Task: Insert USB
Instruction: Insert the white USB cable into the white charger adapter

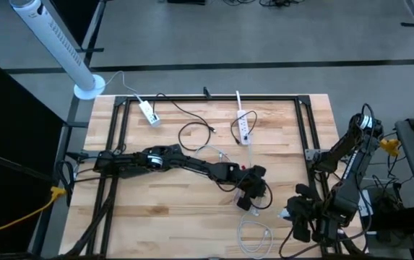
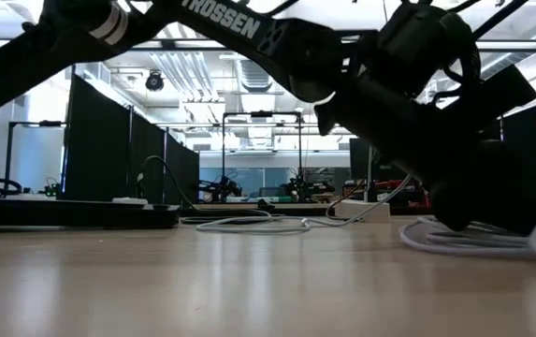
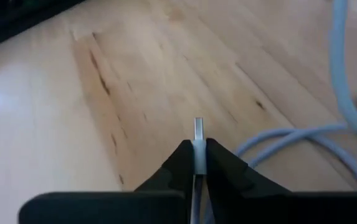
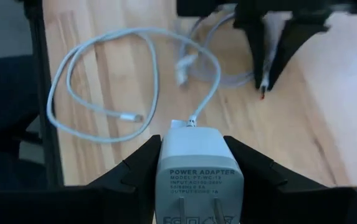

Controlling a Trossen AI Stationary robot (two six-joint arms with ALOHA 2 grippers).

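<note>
White cable end first: the left gripper (image 3: 195, 163) pinches the USB plug (image 3: 197, 134) just above the table's (image 1: 156, 217) near-right part. The right gripper (image 4: 194, 163) clamps the power adapter (image 4: 196, 168) nearby — square plug to port, then push slowly.

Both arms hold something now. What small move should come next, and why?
Probably bring the two parts together and line them up. The left gripper is shut on the USB plug, low over the table. The right gripper is shut on the power adapter, apart from it.
</note>
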